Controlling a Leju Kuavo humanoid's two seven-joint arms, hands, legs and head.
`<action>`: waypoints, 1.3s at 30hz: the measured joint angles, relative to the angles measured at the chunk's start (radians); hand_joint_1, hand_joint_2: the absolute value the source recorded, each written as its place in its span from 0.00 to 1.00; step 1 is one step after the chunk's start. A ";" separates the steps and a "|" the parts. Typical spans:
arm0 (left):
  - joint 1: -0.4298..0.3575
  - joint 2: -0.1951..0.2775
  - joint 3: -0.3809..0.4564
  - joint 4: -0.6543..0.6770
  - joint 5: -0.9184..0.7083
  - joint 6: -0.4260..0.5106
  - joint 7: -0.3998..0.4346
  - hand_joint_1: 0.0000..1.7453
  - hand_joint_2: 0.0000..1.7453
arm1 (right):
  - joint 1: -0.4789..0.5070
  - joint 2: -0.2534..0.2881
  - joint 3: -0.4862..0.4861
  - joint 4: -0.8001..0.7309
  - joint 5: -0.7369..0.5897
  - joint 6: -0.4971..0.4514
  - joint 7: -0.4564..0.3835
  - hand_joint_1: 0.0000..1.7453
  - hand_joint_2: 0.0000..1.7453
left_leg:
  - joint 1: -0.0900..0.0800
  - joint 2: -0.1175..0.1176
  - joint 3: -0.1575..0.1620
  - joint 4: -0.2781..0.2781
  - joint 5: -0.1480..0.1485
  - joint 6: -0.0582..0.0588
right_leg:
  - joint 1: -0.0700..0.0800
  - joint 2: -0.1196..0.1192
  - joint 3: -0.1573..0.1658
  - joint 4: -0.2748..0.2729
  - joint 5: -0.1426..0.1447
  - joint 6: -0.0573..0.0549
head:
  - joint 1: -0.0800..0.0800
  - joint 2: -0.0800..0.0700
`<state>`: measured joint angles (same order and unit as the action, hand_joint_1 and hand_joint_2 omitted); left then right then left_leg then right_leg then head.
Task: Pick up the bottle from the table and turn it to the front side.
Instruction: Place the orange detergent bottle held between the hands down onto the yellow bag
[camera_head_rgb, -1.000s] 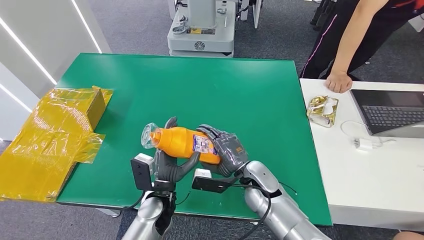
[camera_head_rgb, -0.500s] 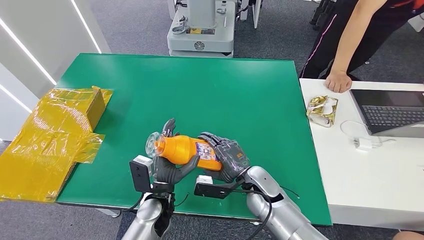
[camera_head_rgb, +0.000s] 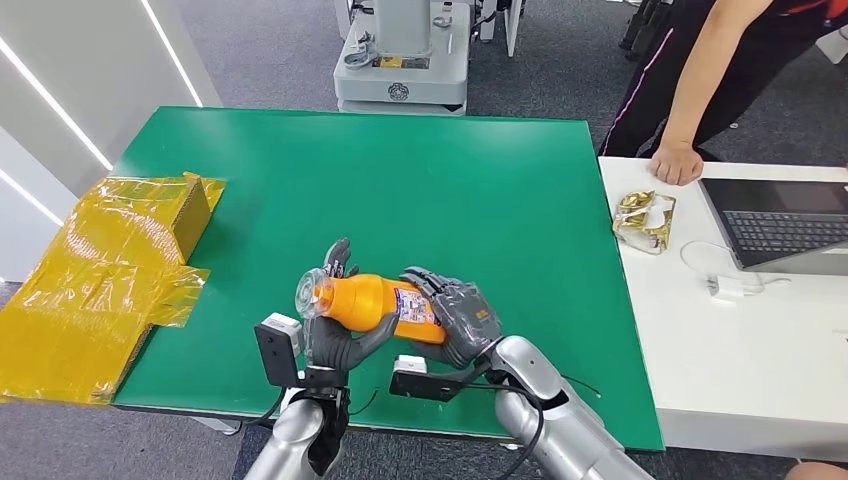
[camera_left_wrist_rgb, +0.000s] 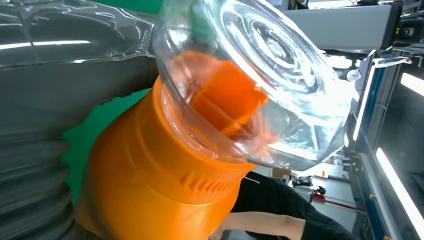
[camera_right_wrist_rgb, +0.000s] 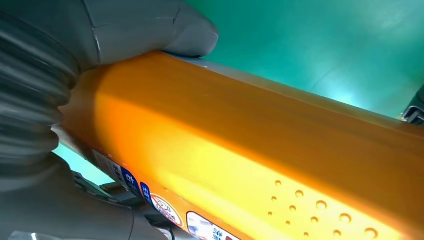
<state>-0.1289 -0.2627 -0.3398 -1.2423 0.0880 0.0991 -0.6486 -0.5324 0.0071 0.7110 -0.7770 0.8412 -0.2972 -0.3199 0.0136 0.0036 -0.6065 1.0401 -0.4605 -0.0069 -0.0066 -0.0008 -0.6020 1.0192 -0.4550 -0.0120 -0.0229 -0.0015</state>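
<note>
**Both hands hold the orange bottle above the green table**

The orange bottle (camera_head_rgb: 375, 303) is lifted over the near part of the green table (camera_head_rgb: 450, 180) and it lies almost on its side. Its clear cap (camera_head_rgb: 309, 293) points to the robot's left, and a printed label (camera_head_rgb: 418, 306) is on the side that faces up. The left hand (camera_head_rgb: 335, 330) grips the bottle at the cap end: the thumb is under the body and the fingers (camera_head_rgb: 337, 256) reach up behind the neck. The right hand (camera_head_rgb: 460, 318) grips the other end, with its dark fingers wrapped over the bottom part near the label. In the left wrist view the clear cap (camera_left_wrist_rgb: 260, 75) covers an orange nozzle (camera_left_wrist_rgb: 225, 100). In the right wrist view the grey thumb (camera_right_wrist_rgb: 150, 27) presses on the orange body (camera_right_wrist_rgb: 260, 150).

At the left edge of the table there is a box wrapped in yellow film (camera_head_rgb: 100, 270). On the white table (camera_head_rgb: 760, 350) to the right lie a laptop (camera_head_rgb: 785, 225), a white charger (camera_head_rgb: 732, 288) and a shiny snack bag (camera_head_rgb: 645, 220). A person (camera_head_rgb: 700, 70) leans there with one hand on the white table.
</note>
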 joint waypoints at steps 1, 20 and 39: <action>-0.002 0.000 -0.002 -0.002 0.007 -0.004 0.000 0.97 1.00 | -0.002 0.000 0.001 0.000 0.002 -0.011 -0.002 1.00 1.00 | 0.000 0.000 0.000 0.000 0.000 0.000 | 0.000 0.000 0.000 0.000 0.000 0.000 | 0.000 0.000; -0.010 0.005 -0.010 -0.012 0.043 -0.125 0.049 1.00 1.00 | 0.033 -0.004 0.001 -0.035 0.136 -0.123 0.084 1.00 1.00 | 0.000 0.001 0.000 0.000 0.000 0.000 | 0.000 0.001 0.000 0.000 0.000 0.000 | 0.000 0.000; -0.127 0.008 -0.024 0.026 0.122 -0.047 0.026 1.00 1.00 | 0.061 0.068 -0.046 -0.043 -0.009 -0.260 -0.036 0.00 1.00 | 0.000 0.000 0.000 0.000 0.000 0.000 | 0.000 0.000 0.000 0.000 0.000 0.000 | 0.000 0.000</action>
<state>-0.2559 -0.2549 -0.3635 -1.2162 0.2099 0.0519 -0.6230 -0.4713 0.0751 0.6647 -0.8195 0.8317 -0.5567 -0.3561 0.0137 0.0040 -0.6068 1.0400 -0.4604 -0.0070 -0.0065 -0.0005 -0.6023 1.0196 -0.4547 -0.0123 -0.0228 -0.0015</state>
